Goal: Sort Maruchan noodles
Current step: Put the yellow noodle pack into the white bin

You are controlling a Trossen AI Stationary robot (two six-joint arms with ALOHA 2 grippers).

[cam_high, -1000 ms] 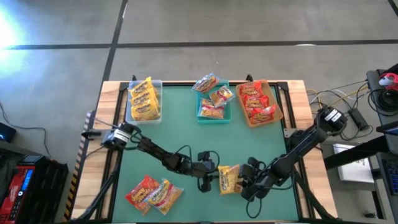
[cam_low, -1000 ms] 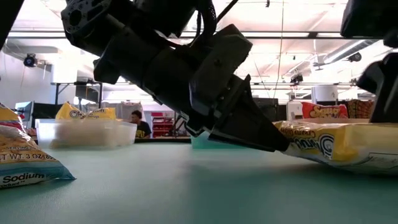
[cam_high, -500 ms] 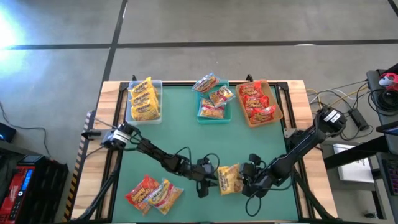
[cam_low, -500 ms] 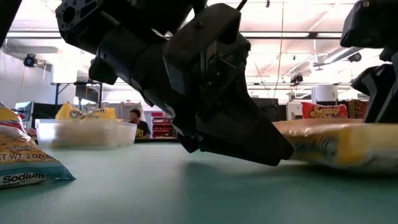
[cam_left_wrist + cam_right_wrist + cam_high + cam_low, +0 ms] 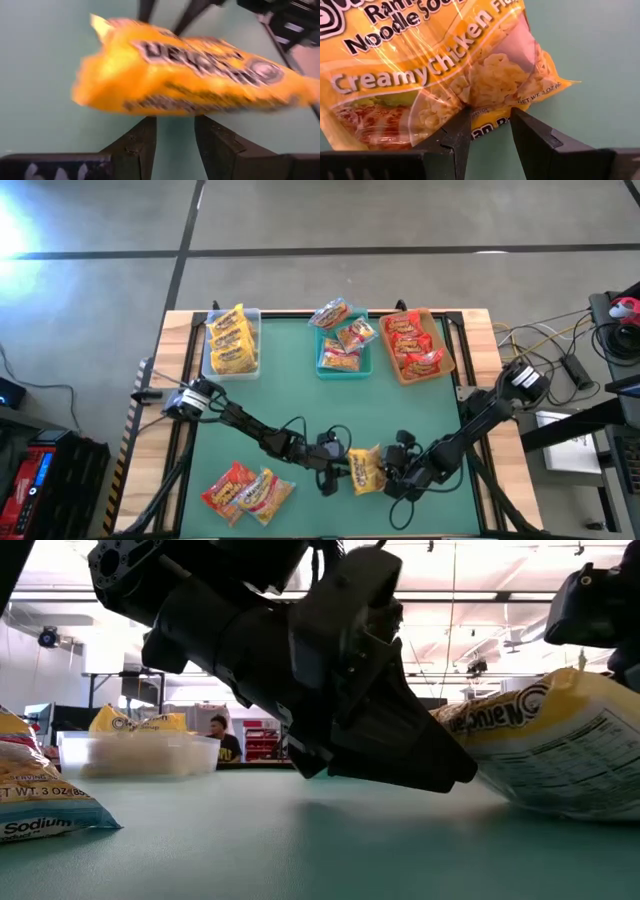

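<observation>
While hidden overhead, packet wording legible.

left pincer, right pincer, low, facing

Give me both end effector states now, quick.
Left end effector: partly closed, holding the yellow noodle packet.
Right end effector: at that packet's edge; cannot tell.
</observation>
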